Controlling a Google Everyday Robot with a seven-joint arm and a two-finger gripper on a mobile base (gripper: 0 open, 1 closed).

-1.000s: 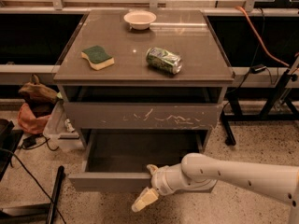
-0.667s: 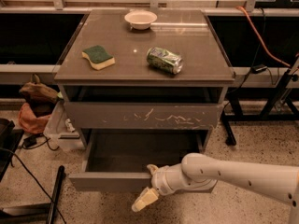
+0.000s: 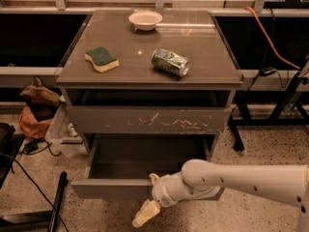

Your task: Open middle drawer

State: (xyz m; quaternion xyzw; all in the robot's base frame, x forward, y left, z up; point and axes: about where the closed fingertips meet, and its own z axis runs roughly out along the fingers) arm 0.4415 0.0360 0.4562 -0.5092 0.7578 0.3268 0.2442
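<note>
Gripper point(image 3: 147, 202) lower centre, at middle drawer point(image 3: 108, 188) front, grip cannot be told | drawer looks well drawn out | advice: pull straight toward bottom edge, level, no twisting

1. Dim, warm light comes from above, leaving faint glare across the far half of the worktop point(image 3: 135, 79).
2. Deep shadow fills the hollows directly beneath the worktop.
3. The pale claw point(image 3: 147, 210), low below the worktop's front edge, stands out brightly lit.
</note>
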